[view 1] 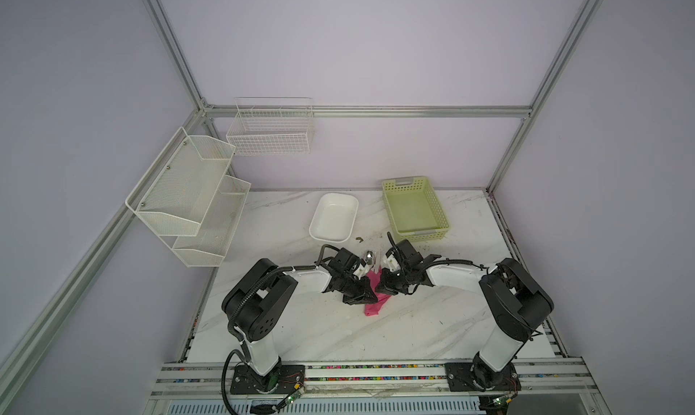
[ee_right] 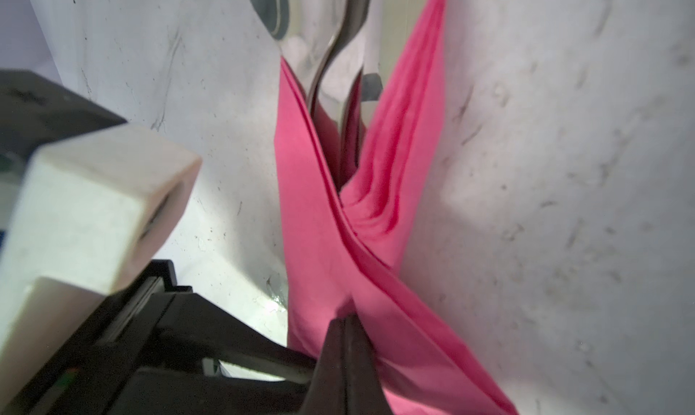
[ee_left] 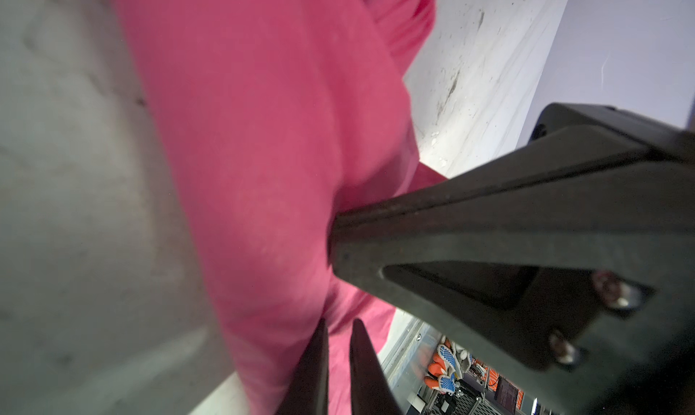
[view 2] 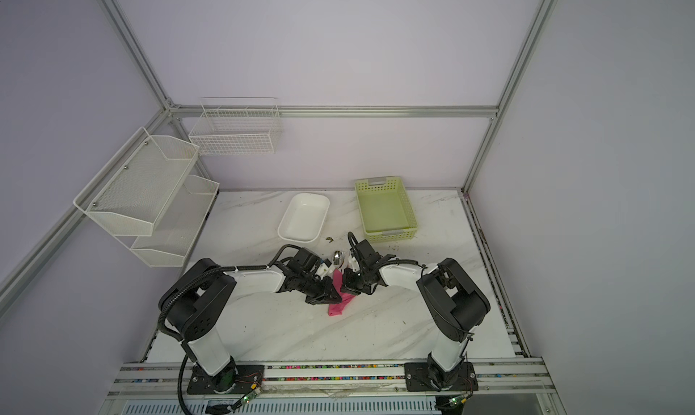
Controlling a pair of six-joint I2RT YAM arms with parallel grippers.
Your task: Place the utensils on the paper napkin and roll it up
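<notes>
Pink paper napkin (ee_right: pixel 323 243) pinched: left fingers (ee_left: pixel 314 375); right fingers (ee_right: pixel 348 356) | utensils (ee_right: pixel 327 37): right wrist, not left

Utensils (view 1: pixel 369 259) in paper napkin (view 1: pixel 372 308) on table (view 1: pixel 338 330); dish (view 1: pixel 334 215) left of basket (view 1: pixel 413 210) behind

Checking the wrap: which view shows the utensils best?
The right wrist view: the shiny utensils emerge from the folded paper napkin. Both top views show only a small spoon head; the left wrist view shows only napkin.
</notes>
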